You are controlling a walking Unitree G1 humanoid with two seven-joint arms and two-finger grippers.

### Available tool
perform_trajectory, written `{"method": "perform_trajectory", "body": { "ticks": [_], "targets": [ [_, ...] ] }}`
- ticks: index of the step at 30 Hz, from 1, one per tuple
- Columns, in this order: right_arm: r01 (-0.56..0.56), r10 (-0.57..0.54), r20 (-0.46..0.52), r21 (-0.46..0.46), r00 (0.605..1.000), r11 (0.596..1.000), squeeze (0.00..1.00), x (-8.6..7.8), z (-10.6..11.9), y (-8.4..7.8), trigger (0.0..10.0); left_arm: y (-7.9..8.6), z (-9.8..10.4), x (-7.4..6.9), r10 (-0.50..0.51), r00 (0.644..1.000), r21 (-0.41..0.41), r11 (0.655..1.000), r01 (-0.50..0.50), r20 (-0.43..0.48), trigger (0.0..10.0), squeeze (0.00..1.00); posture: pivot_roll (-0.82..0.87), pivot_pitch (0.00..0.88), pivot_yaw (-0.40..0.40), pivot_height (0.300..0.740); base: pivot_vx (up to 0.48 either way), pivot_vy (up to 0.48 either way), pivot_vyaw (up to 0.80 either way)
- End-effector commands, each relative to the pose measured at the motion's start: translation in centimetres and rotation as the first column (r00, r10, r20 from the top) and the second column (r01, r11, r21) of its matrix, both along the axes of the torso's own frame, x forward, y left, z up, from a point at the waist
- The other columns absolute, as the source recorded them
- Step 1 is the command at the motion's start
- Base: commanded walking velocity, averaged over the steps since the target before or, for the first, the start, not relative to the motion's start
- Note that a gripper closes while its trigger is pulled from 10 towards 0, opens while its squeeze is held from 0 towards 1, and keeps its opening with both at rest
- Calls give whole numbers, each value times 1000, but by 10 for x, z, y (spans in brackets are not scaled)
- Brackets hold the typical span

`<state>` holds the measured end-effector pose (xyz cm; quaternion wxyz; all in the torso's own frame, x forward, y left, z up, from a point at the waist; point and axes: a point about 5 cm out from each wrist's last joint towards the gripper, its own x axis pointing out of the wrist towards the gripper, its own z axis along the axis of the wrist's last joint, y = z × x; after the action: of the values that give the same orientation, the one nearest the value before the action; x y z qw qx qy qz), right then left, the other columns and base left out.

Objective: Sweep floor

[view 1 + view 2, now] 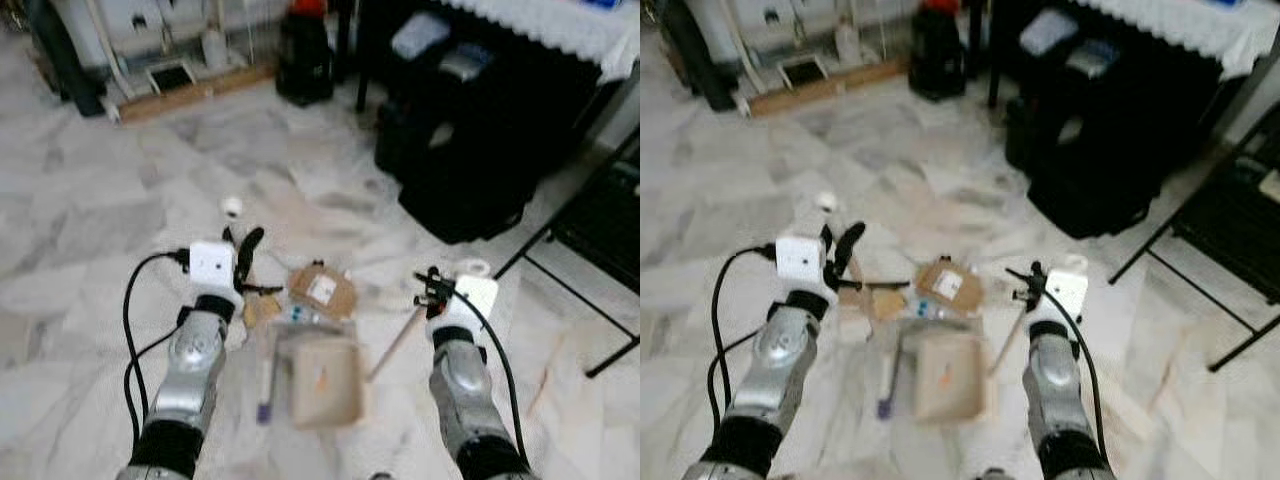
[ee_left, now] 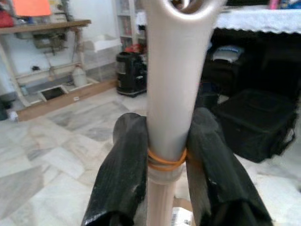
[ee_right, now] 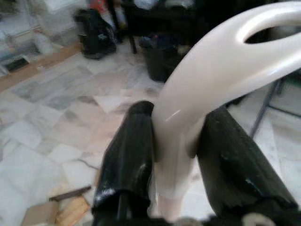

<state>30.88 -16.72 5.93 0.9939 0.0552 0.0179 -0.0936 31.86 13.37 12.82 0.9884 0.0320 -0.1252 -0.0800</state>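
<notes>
The left gripper (image 2: 165, 188) is clamped on a silver handle (image 2: 171, 89) bound with an orange rubber band – likely the broom's – while the right gripper (image 3: 181, 160) is clamped on a cream looped handle (image 3: 211, 80), apparently the dustpan's (image 1: 325, 380). The debris – a cardboard scrap (image 1: 322, 290) and small bits – lies on the marble floor (image 1: 100, 230) between the two tools, just beyond the pan's mouth. The smooth handles could twist in the narrow fingers, so a hard stroke might scatter the scraps past the pan rather than into it.

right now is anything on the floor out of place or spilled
Yes. Torn brown cardboard scraps lie scattered on the marble floor, just beyond the beige dustpan. The left gripper and right gripper each clamp a pale handle.
</notes>
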Motion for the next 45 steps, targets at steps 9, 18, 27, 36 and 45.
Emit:
{"method": "perform_trajectory", "body": {
  "ticks": [9,18,27,36,45],
  "targets": [
    [-6,7,61,-23,998,1000,0,6,14,0,10000,7,18,3,28,996,-5,1000,-28,82,10000,0,-45,121,-22,740,295,0,0],
    [-5,6,64,-25,998,1000,0,5,14,0,10000,7,21,3,33,995,-11,999,-32,96,10000,0,-47,122,-23,740,302,0,0],
    [-6,7,66,-23,998,1000,0,5,14,0,10000,7,25,4,48,992,-14,999,-46,118,10000,0,-45,105,-19,740,307,0,0],
    [-4,5,63,-27,998,1000,0,2,12,0,10000,9,25,3,53,991,-10,999,-52,125,10000,0,-46,91,-16,740,171,0,0],
    [0,2,50,-31,999,1000,0,-1,8,-2,10000,12,22,2,54,991,-1,999,-55,122,10000,0,-50,85,-15,740,0,0,0]
  ]
}}
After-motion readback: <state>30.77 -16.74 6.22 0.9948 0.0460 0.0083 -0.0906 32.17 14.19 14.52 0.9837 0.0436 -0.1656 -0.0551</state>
